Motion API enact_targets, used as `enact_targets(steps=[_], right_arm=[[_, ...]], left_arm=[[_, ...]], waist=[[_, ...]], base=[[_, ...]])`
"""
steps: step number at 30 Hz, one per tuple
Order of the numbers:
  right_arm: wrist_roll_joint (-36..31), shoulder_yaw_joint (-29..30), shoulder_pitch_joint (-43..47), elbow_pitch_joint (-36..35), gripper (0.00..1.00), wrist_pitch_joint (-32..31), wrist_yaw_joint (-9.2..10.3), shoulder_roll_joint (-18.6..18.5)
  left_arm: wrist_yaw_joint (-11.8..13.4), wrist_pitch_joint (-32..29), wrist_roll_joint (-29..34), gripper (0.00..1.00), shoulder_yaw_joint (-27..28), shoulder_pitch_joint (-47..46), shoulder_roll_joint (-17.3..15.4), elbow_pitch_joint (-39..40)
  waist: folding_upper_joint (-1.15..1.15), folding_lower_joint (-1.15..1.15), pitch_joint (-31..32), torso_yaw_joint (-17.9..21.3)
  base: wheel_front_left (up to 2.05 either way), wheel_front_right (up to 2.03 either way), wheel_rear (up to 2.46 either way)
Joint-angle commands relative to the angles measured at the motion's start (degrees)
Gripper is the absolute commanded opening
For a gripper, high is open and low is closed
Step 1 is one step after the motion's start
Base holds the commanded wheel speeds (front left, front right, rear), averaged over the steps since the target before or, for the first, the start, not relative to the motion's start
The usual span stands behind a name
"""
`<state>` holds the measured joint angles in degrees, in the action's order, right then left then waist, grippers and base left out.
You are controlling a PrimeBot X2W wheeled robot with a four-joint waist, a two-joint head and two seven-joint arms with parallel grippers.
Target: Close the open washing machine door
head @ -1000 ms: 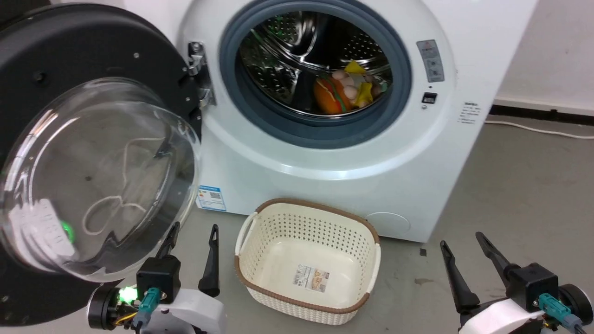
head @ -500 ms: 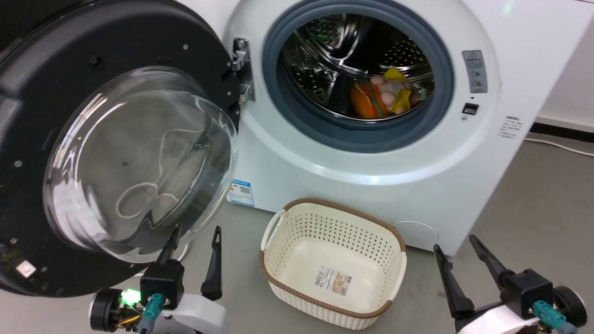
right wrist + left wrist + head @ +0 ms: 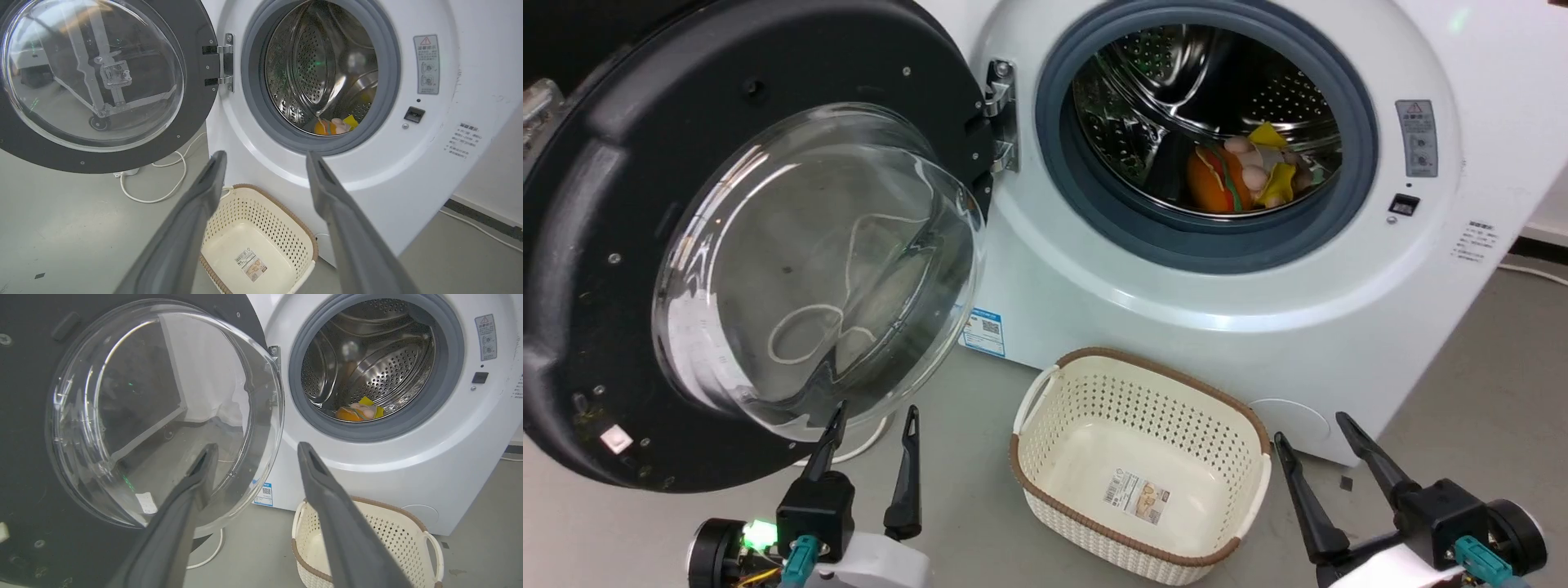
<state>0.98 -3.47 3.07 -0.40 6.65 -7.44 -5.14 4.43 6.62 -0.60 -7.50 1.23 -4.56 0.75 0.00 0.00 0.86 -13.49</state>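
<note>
Washing machine door (image 3: 760, 245), head view: you find it swung wide open on the hinge (image 3: 1001, 114) at the side of the white machine (image 3: 1094, 327). Its black rim and bulging clear glass face you, well clear of the machine's round opening.

- Steel drum (image 3: 1176, 73), inside the machine, ringed by the grey rubber ring (image 3: 1201, 245). Orange and yellow toys (image 3: 1233, 175) lie at its bottom.
- Cream basket (image 3: 1143, 400) with a brown rim, empty but for a label, on the grey floor (image 3: 1486, 392) just in front of the machine.
- Your left gripper (image 3: 876, 408), low in front of the machine under the door's glass, fingers spread and holding nothing. One fingertip overlaps the edge of the glass; you cannot tell whether it touches.
- Your right gripper (image 3: 1310, 426), low at the machine's far lower corner beside the basket, fingers likewise spread and empty.

Left wrist view: the two dark fingers stand apart. One crosses the lower part of the door's glass, the other rises over the basket. The machine's opening sits beyond, with the toys at the drum's bottom.

Right wrist view: the fingers are parted. Between them you see the machine's lower front and the basket at its foot. The door hangs open off the hinge side, and a wheeled frame shows in its glass.
</note>
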Motion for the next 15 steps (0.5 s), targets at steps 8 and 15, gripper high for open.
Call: enact_targets(steps=[8,15], right_arm=[[0.1,-0.1,2.0,-0.2,1.0,1.6,-0.02,0.0],[0.0,-0.3,3.0,-0.7,1.0,2.4,-0.03,0.1]], left_arm=[[0.6,1.6,-1.0,1.0,-1.3,0.6,-0.5,-0.4],[1.3,2.4,-1.6,1.0,-1.7,0.8,-0.5,-1.3]], waist=[[0.0,0.0,0.7,-2.0],[0.0,0.0,1.0,-3.4]], base=[[0.0,0.0,0.0],[0.0,0.0,0.0]])
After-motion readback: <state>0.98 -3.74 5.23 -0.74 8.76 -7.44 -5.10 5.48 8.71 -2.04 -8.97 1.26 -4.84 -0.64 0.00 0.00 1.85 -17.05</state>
